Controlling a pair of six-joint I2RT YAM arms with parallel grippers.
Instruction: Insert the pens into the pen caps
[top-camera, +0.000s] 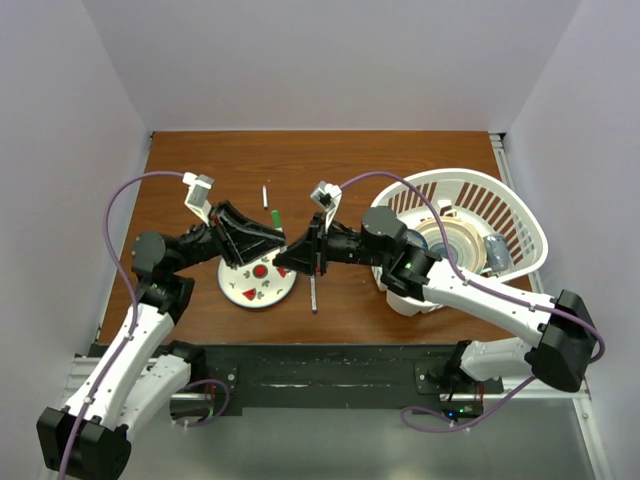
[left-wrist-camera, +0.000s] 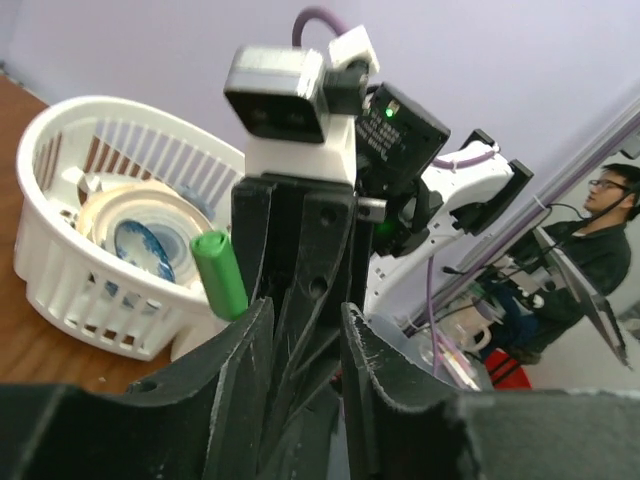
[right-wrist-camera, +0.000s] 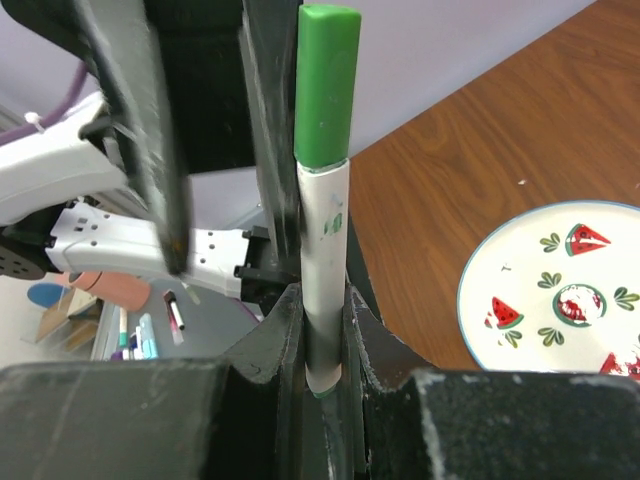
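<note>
The white pen (right-wrist-camera: 325, 250) stands upright in my right claw (right-wrist-camera: 322, 330), pinched tight, with its green cap (right-wrist-camera: 327, 85) over the tip. My left claw (left-wrist-camera: 300, 340) is narrowly parted beside the cap, not gripping it. By my judgement, seating it needs a straight push along the barrel, here beside the watermelon plate (right-wrist-camera: 520, 285).

Wood table (top-camera: 400, 160) — plate (top-camera: 235, 292), basket (top-camera: 455, 175), white pen (top-camera: 265, 194), grey pen (top-camera: 313, 295) on it
</note>
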